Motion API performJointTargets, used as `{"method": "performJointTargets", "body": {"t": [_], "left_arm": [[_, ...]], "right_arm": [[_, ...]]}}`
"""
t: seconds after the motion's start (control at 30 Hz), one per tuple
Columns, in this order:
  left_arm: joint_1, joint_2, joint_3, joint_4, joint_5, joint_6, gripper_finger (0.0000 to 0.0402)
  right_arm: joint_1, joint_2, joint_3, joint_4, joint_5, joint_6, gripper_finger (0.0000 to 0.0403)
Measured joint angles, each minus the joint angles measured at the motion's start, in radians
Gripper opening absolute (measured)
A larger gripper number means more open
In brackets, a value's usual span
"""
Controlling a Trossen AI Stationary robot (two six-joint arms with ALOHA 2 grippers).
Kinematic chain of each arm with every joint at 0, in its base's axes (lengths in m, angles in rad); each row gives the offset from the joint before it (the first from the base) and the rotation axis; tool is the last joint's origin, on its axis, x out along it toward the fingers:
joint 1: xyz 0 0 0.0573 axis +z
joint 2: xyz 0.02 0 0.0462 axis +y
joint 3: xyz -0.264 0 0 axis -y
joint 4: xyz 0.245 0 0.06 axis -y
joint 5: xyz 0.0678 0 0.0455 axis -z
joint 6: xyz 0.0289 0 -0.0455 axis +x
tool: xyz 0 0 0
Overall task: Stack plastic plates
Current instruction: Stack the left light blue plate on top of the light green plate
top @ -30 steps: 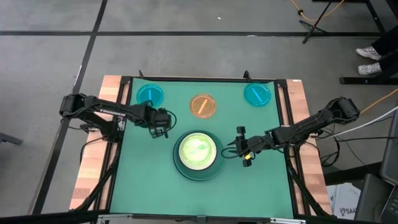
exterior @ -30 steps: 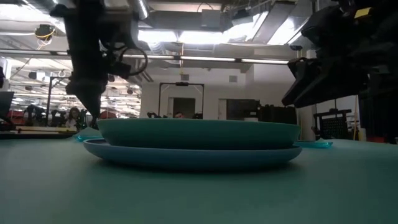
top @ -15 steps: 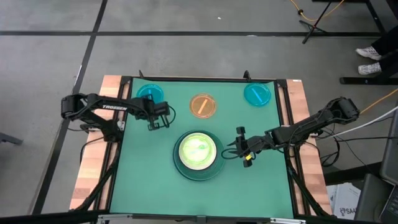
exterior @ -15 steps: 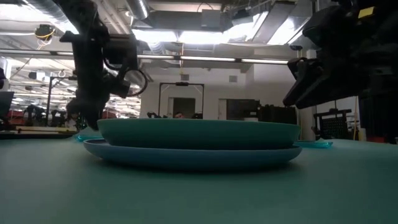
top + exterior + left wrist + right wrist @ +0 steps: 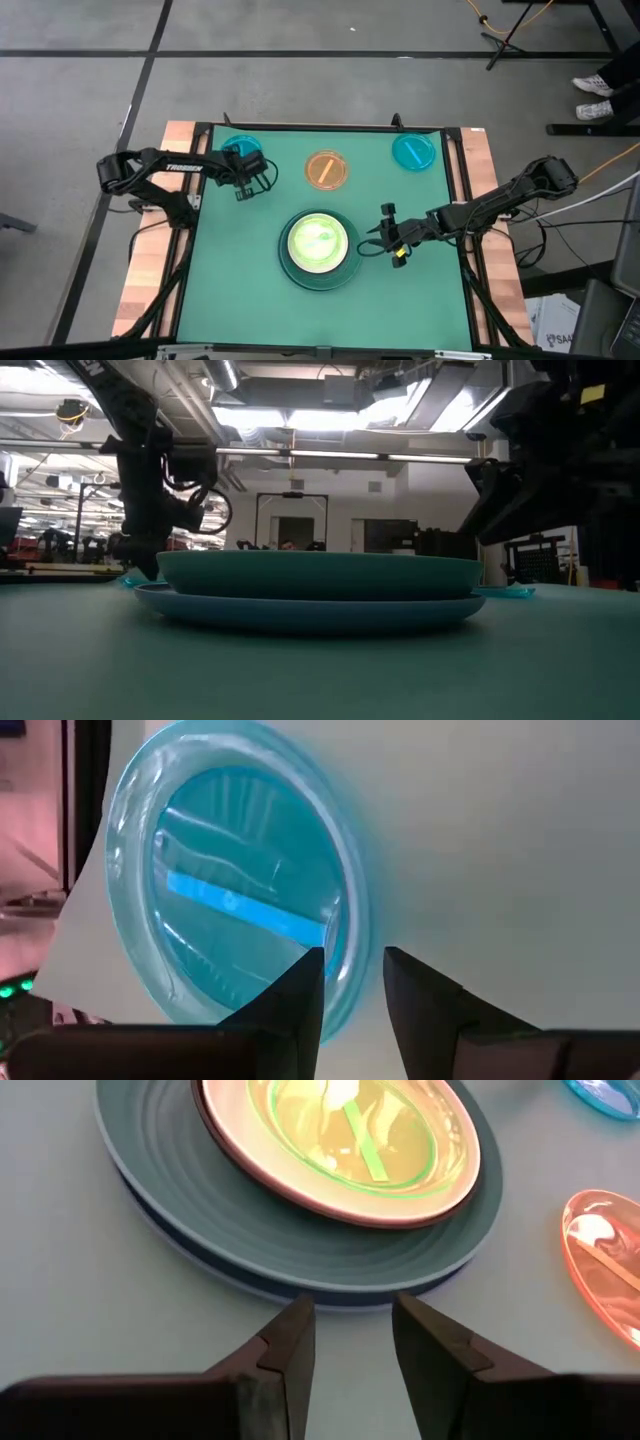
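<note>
Left gripper (image 5: 246, 180) sits at the near edge of the left cyan plate (image 5: 238, 150) in the table's far-left corner; in the left wrist view its fingers (image 5: 290, 1010) are a narrow gap apart, straddling the rim of that plate (image 5: 230, 910), not clamped on it as far as I can see. Next across, the orange plate (image 5: 326, 170) lies alone at far centre of the green table (image 5: 240, 290). In front of it is the stack (image 5: 319, 246): dark-blue plate at the bottom, dark-green on it, then black and white, lime-green plate (image 5: 350, 1125) on top. Right gripper (image 5: 384, 237) hovers just right of the stack, fingers (image 5: 280, 1350) a narrow gap apart and empty, pointed at the stack's edge. Second cyan plate (image 5: 413, 151) lies in the far-right corner, well apart from both grippers.
</note>
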Motion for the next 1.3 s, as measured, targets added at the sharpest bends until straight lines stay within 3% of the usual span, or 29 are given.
{"method": "performJointTargets", "body": {"t": [0.53,1.0,1.3], "left_arm": [[0.06,0.0,-0.001,0.017,0.076,0.061,0.01],[0.078,0.09,-0.008,0.131,0.021,0.102,0.0098],[0.081,0.093,-0.01,0.135,0.032,0.094,0.0024]], "right_arm": [[0.0,0.0,0.0,0.001,0.0,-0.021,0.0127],[0.0,0.0,0.0,-0.002,0.001,-0.021,0.0127],[0.0,0.0,0.0,-0.001,0.001,-0.022,0.0127]]}}
